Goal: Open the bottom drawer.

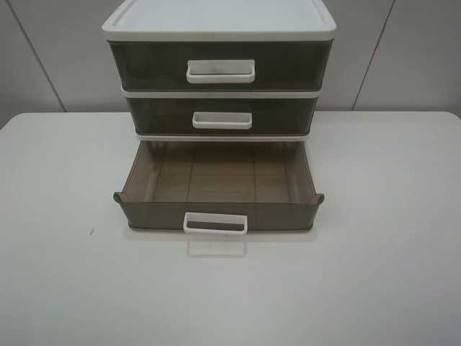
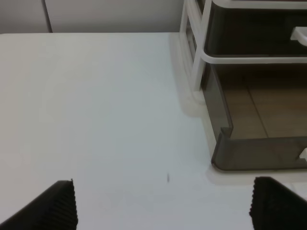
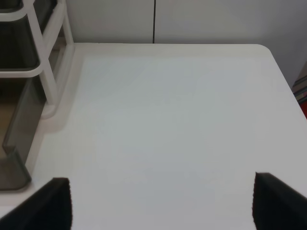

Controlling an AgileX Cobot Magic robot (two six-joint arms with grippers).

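The white tabletop is seen to fill most of each view, and a small dark speck is marked on it in front of the unit and to the left. The white-framed drawer unit is placed at the far middle of the tabletop, close to the pale wall panels behind it. Under its white lid the top drawer is pushed in, and the middle drawer below it is pushed in as well, each one fitted with a white loop handle. The bottom drawer is found pulled well out toward the front, so that its ribbed brownish floor is shown from above and nothing can be seen lying in it; its smoky front wall stands clear of the frame, and its white handle is fixed at the middle of that wall. The left claw is held spread wide over bare tabletop, near the left front corner of the bottom drawer, and nothing is gripped between its dark ribbed fingertips. The right claw is likewise held spread wide and free of any load, over bare tabletop beside the right front corner of the bottom drawer. Neither claw is seen in the high view.
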